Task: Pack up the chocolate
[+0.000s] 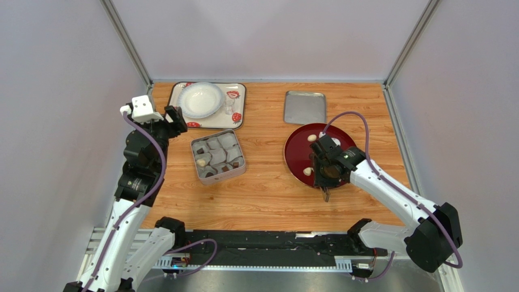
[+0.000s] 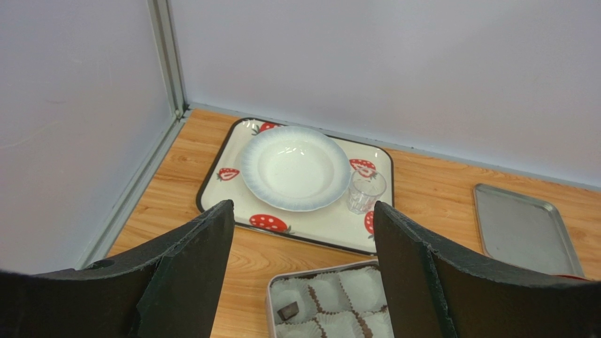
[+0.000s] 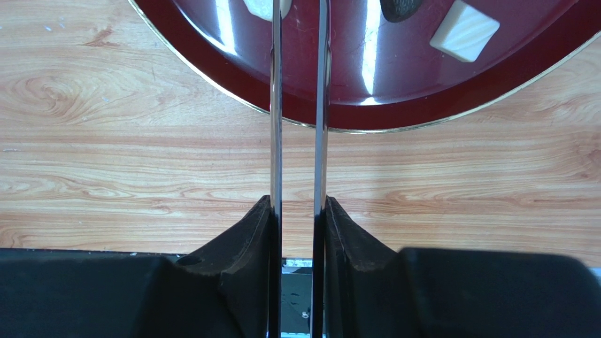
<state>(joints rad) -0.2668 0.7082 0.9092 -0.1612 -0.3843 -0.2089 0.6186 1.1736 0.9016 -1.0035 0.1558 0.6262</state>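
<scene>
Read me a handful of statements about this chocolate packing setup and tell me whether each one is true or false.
1. The left fingers stand wide apart with nothing between them. True.
2. The right fingers grip metal tweezers that reach over the dark red plate. True.
3. The white bowl sits on the dark red plate. False: it sits on the strawberry tray.
4. Every paper cup in the tin holds chocolate. False: several are empty.
5. The small glass stands on the strawberry tray beside the white bowl. True.
</scene>
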